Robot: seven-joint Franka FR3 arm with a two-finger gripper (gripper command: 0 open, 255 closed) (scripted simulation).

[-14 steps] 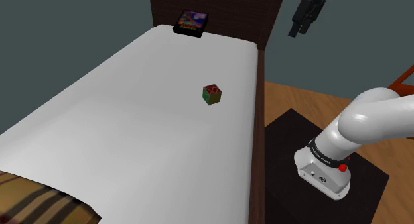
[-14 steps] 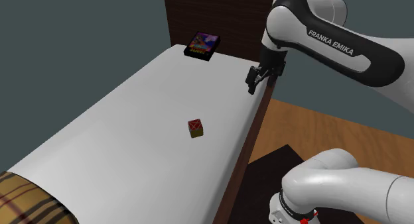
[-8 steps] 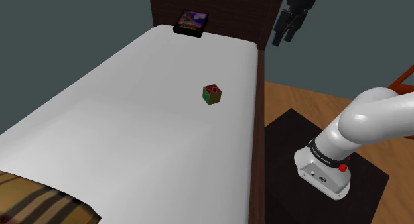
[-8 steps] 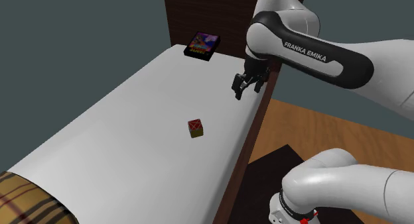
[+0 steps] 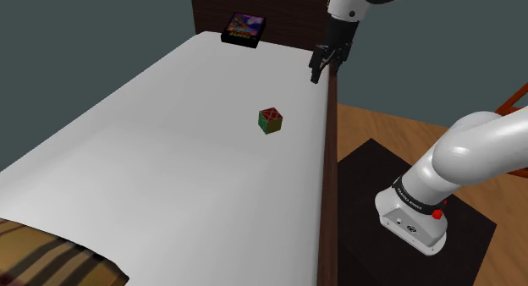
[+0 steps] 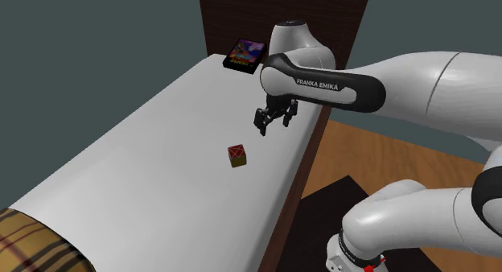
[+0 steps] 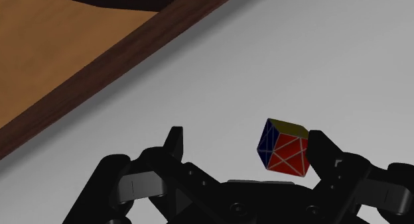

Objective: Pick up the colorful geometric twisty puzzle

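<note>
The claw (image 5: 317,73) (image 6: 272,125) (image 7: 245,140) hung spread and empty over the bed (image 5: 169,115). The twisty puzzle (image 5: 271,120) (image 6: 236,156) (image 7: 284,146) lay apart beneath it.

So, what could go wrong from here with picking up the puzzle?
In the wrist view the puzzle sits in the gap between the open jaws, but close to the right one; descending straight might knock it aside. It also looks turned at an angle to them, so the grip could land on edges and slip.
</note>
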